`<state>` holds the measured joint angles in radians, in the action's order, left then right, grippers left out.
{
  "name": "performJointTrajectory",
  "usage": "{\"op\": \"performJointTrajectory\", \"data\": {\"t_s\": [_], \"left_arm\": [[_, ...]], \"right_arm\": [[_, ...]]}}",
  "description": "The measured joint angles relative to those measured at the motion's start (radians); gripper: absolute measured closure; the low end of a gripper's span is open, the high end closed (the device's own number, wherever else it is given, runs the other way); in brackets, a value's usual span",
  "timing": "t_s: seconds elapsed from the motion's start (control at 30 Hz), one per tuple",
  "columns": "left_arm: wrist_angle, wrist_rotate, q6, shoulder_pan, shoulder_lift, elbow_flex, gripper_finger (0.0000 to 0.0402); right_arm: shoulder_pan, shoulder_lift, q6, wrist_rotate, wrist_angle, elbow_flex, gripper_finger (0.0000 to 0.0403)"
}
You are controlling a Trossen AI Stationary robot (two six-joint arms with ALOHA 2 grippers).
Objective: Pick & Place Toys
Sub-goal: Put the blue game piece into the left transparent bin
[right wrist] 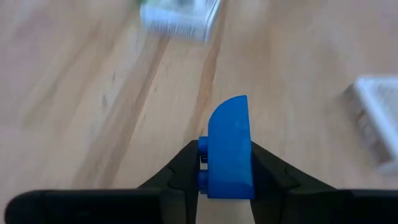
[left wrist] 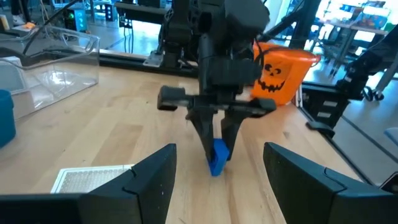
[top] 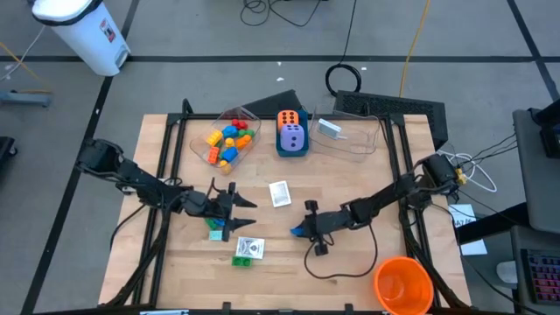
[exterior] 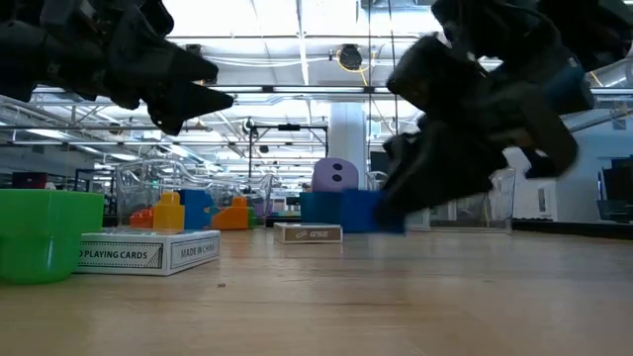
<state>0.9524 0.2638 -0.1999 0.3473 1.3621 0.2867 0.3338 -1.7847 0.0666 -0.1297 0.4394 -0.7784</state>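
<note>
A blue brick [right wrist: 229, 146] with a curved end sits between the fingers of my right gripper [top: 301, 230], low over the middle of the table. My left gripper [top: 247, 206] hovers open left of centre, pointing toward the right gripper, with nothing between its fingers [left wrist: 155, 180]. A green brick [top: 216, 231] and a playing-card box [top: 248, 249] lie on the wood near the left gripper. A white card [top: 280, 193] box lies flat farther back. A clear tub [top: 229, 140] holds several coloured bricks. A blue box [top: 291, 144] holds an orange and a purple die. My right gripper pinches the blue brick between its two fingers, one on the studded face [right wrist: 203, 163] and one on the opposite face [right wrist: 250, 163]. The fingers slant down from the table's right side. The brick stands on end [left wrist: 217, 155]; whether its lower end touches the wood, I cannot tell.
A clear tub [top: 346, 136] with a whitish box in it stands at the back right. A big orange cup [top: 402, 284] sits at the table's near right corner. A cable [top: 337, 267] loops on the wood by the right arm. Bare wood lies between the two grippers.
</note>
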Motion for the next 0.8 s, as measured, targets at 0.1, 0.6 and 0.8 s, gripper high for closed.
{"op": "performJointTrajectory", "data": {"t_s": [0.1, 0.6, 0.8], "left_arm": [[-0.027, 0.001, 0.004, 0.000, 0.000, 0.000, 0.0158], [-0.507, 0.033, 0.321, 0.021, 0.000, 0.311, 0.0158], [-0.851, 0.079, 0.363, 0.020, 0.063, 0.548, 0.0158]], "right_arm": [[-0.019, 0.000, 0.001, 0.000, 0.086, 0.000, 0.0315], [-0.308, 0.000, 0.388, 0.517, 0.280, 0.000, 0.0311], [-0.369, 0.000, 0.455, 0.638, 0.369, 0.001, 0.0311]]}}
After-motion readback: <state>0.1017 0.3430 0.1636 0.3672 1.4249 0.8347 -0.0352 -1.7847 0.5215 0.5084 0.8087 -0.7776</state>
